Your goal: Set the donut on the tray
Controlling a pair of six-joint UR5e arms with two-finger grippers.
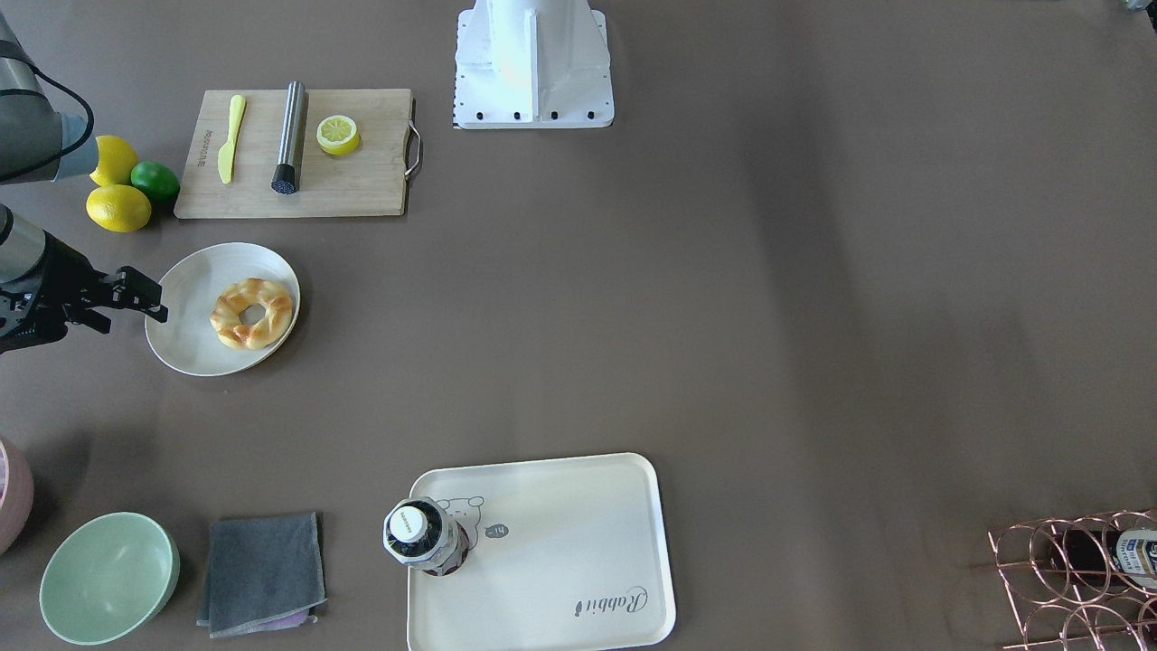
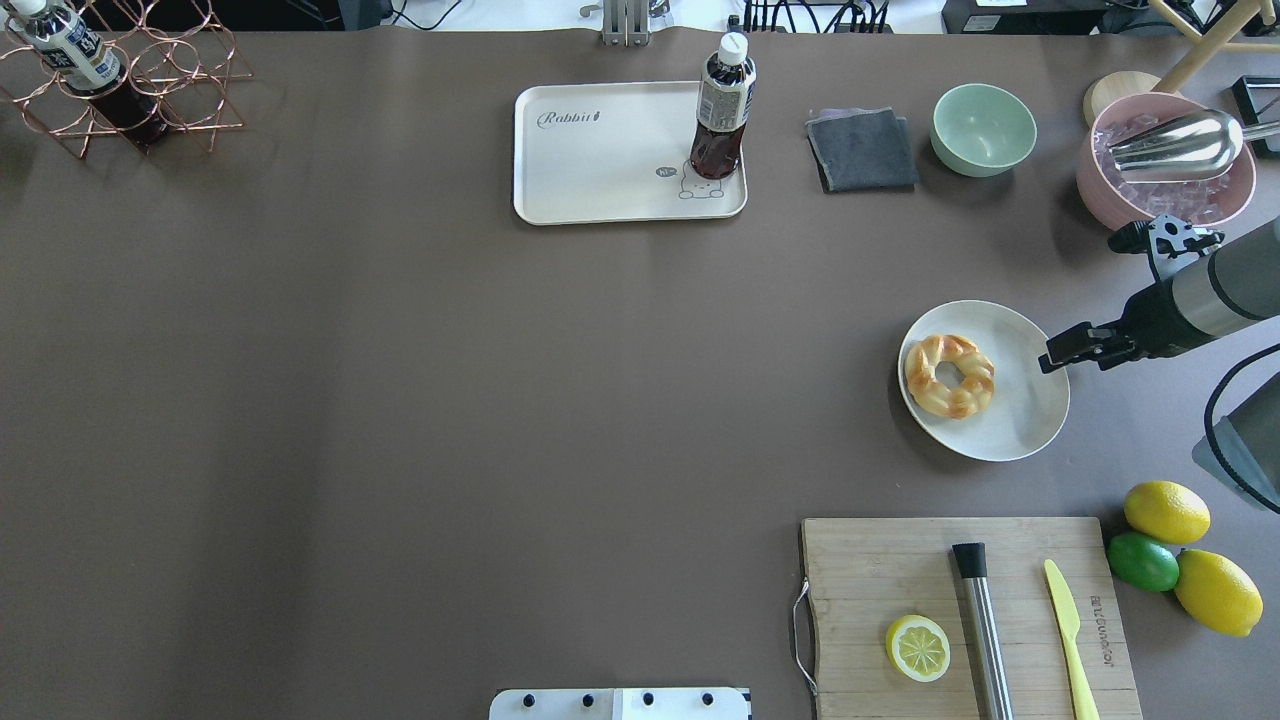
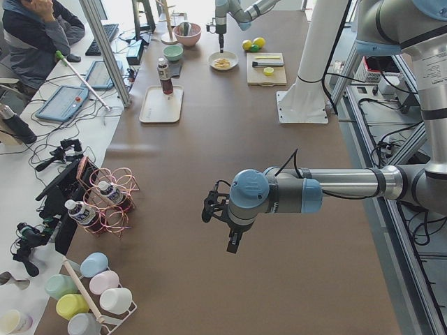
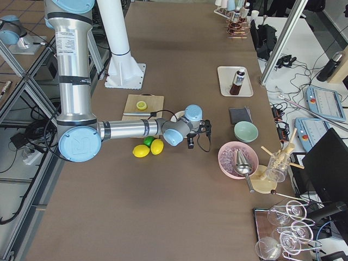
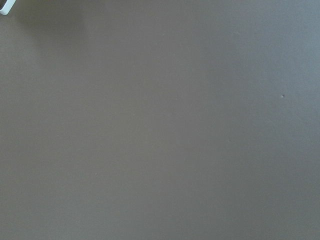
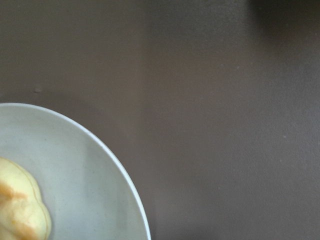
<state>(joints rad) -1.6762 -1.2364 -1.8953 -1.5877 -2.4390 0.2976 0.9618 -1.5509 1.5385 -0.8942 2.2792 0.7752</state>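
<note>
a wide brown table [image 1: 723, 316] seen from several sides; the donut [image 1: 252, 313], golden and twisted, lies flat on a round off-white plate [image 1: 185, 271] near the table's right end, on the side of the plate away from the arm; it has not been picked up.

the right gripper [image 1: 136, 316] hangs over the opposite edge of that plate, apart from the donut and holding nothing; its two dark fingers look spread, which i take as readiness to come down around the pastry; its wrist camera shows only the plate's rim and a sliver of donut at the lower left corner, so it is not yet centred over the ring.

the tray [image 1: 560, 551], cream-white with "rabbit" script, sits well apart from the plate, toward the operators' side; a dark drink bottle [image 1: 420, 535] stands upright in one corner, on the cartoon print; most of the tray floor is bare, so there seems room to set the donut down away from the bottle.

the left gripper [image 3: 230, 241] hovers over bare table far from all this, probably parked out of the way; it shows only in the side view, with its fingers apart.
</note>
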